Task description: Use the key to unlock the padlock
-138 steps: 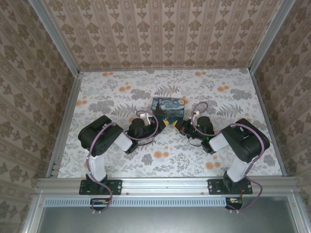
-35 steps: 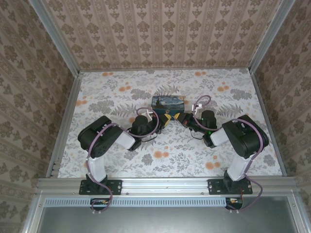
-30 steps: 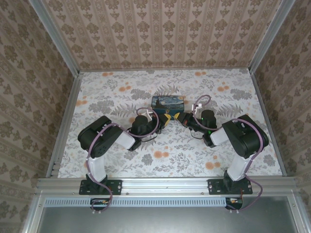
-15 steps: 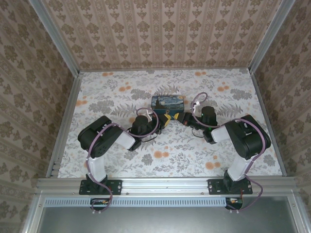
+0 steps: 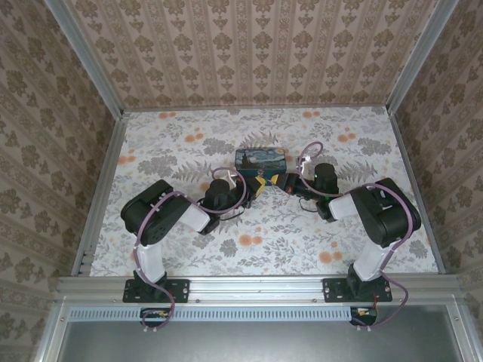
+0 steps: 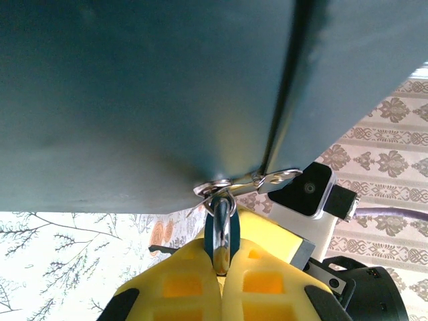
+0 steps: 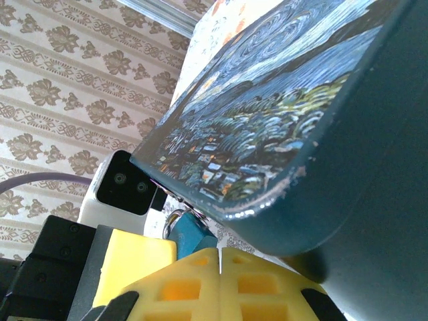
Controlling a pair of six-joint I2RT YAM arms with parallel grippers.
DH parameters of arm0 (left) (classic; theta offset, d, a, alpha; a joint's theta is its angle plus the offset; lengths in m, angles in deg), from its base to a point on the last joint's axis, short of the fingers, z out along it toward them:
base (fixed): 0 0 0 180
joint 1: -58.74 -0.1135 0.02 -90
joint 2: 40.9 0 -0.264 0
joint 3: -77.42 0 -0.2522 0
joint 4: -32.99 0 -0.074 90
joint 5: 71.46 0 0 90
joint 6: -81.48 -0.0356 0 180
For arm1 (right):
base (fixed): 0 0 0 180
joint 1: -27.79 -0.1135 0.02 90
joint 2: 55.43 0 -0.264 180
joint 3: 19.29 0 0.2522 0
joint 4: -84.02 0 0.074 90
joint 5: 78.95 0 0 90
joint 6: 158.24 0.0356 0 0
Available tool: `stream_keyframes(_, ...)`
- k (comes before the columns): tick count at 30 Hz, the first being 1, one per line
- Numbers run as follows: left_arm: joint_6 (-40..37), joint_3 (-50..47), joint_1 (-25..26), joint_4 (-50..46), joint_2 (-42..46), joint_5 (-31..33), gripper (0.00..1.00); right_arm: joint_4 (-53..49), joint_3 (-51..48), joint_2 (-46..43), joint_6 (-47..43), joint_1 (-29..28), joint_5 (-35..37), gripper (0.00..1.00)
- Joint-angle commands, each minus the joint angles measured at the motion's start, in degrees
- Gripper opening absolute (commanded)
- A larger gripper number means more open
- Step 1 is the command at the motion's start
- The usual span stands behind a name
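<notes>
Padlock: gripped by the left claw, hung from the clasp on the box's front.
Right claw: pressed shut beside the box.

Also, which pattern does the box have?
The box shows a swirling blue-and-yellow night-sky painting, best seen in the right wrist view.

Rectangular blue-and-yellow painted box stood on the floral-patterned tabletop, with the left gripper and right gripper at its near edge.
</notes>
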Motion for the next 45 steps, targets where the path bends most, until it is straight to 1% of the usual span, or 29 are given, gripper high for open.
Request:
stream_keyframes(1,0.73,1.59,4.02,4.73,2.92,-12.88,0.0,7.98,2.17,1.32,2.9,-0.67,-0.98,0.0)
stream_keyframes(3,1.07,1.92,4.12,4.78,3.11,-12.53,0.0,13.35,0.91,2.31,8.78,-0.98,-1.14,0.0)
stream_keyframes(6,2.28,2.47,4.2,4.78,3.11,-12.26,0.0,16.88,-0.81,3.34,14.82,-1.32,0.47,0.0)
stream_keyframes(10,4.51,2.87,4.21,5.03,3.44,-12.08,0.0,17.51,-1.87,4.08,18.29,-1.72,1.53,0.0)
stream_keyframes(18,6.76,2.89,4.25,4.86,4.68,-11.25,0.0,14.53,-1.84,2.74,16.9,-2.39,1.17,0.0)
stream_keyframes(25,7.41,2.44,4.28,4.93,4.36,-10.75,0.0,8.99,-0.81,0.73,12.85,-2.46,0.74,0.0)
stream_keyframes(28,7.14,2.89,4.23,4.89,3.58,-11.1,0.0,9.76,0.35,0.77,15.64,-3.94,0.38,0.0)
stream_keyframes(30,6.91,3.48,4.43,4.81,2.79,-11.53,0.0,11.38,2.27,0.83,18.47,-6.83,0.29,0.0)
stream_keyframes(31,6.89,3.71,4.42,4.82,2.38,-11.76,0.0,10.79,3.27,0.55,18.72,-8.04,0.52,0.0)
stream_keyframes(33,6.81,4.04,4.72,4.93,1.56,-11.91,0.0,6.53,4.25,-0.93,17.09,-9.38,2.64,0.0)
stream_keyframes(35,6.42,3.89,4.79,4.86,1.22,-11.91,0.0,4.19,4.31,-1.31,16.64,-9.23,4.19,0.0)
stream_keyframes(42,4.85,2.39,4.64,4.88,-0.35,-10.67,0.0,5.62,4.08,0.54,18.53,-9.22,5.2,0.0)
stream_keyframes(45,1.61,2.11,4.22,4.69,-1.01,-9.67,0.0,4.53,3.54,0.52,19.85,-9.24,6.92,0.0)
